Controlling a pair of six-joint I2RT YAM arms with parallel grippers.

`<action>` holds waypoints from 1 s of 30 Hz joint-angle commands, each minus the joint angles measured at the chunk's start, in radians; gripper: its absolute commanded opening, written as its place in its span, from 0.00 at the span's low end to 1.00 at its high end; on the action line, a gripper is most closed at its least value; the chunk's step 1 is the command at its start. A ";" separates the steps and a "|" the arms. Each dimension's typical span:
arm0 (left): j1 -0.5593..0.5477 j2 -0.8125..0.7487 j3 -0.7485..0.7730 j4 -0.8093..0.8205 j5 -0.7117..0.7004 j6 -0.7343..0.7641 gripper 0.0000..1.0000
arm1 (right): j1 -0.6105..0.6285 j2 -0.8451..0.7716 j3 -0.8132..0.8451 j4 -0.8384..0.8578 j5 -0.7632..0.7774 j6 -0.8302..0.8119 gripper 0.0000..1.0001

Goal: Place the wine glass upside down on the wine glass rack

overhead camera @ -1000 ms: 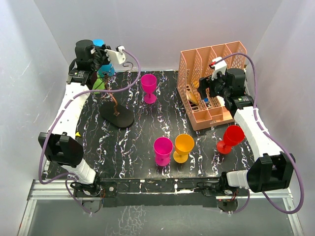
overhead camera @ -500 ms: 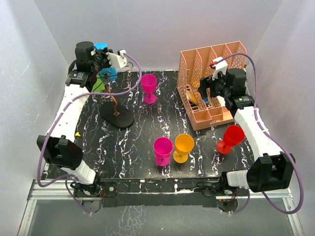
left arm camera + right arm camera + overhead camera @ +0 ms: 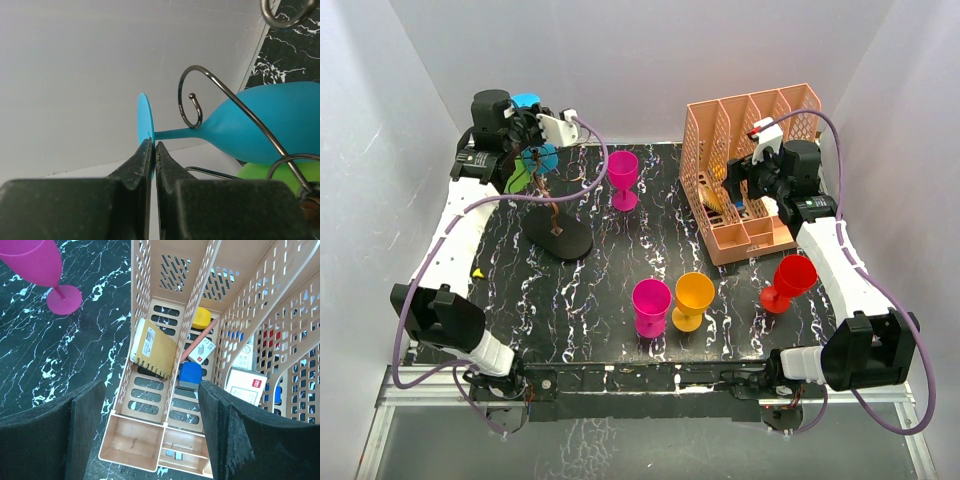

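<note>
My left gripper (image 3: 153,150) is shut on the round foot of a blue wine glass (image 3: 260,127), bowl pointing away, held at the top of the wine glass rack (image 3: 558,238). A curled wire arm (image 3: 200,95) of the rack crosses in front of the glass's stem and bowl. In the top view the blue glass (image 3: 540,158) hangs at the rack's top under my left gripper (image 3: 528,125). A green glass (image 3: 270,172) hangs on the rack below it. My right gripper (image 3: 150,430) is open and empty above the peach organizer (image 3: 165,385).
Other glasses stand on the black marble table: magenta (image 3: 622,178) at the back, magenta (image 3: 651,306) and orange (image 3: 693,299) near the front, red (image 3: 787,282) at the right. The peach organizer (image 3: 745,170) holds a notebook and small items. White walls surround the table.
My left gripper has shifted slightly right at the rack top with the blue glass. The right arm has not moved.
</note>
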State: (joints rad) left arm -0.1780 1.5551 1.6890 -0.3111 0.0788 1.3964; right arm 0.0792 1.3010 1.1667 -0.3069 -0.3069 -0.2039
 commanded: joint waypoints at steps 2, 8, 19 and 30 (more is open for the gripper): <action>-0.008 -0.069 -0.036 0.005 0.041 0.024 0.00 | -0.008 -0.023 0.001 0.072 -0.012 0.003 0.81; -0.011 -0.081 -0.051 0.007 0.056 0.015 0.00 | -0.013 -0.023 -0.002 0.074 -0.019 0.003 0.81; -0.018 -0.083 -0.038 -0.020 0.108 -0.023 0.00 | -0.021 -0.020 -0.008 0.078 -0.028 0.005 0.81; -0.018 -0.072 -0.016 -0.042 0.144 -0.039 0.00 | -0.026 -0.014 -0.009 0.077 -0.035 0.005 0.81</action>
State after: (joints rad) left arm -0.1902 1.5257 1.6379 -0.3546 0.1604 1.3746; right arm 0.0601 1.3010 1.1629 -0.3019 -0.3302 -0.2039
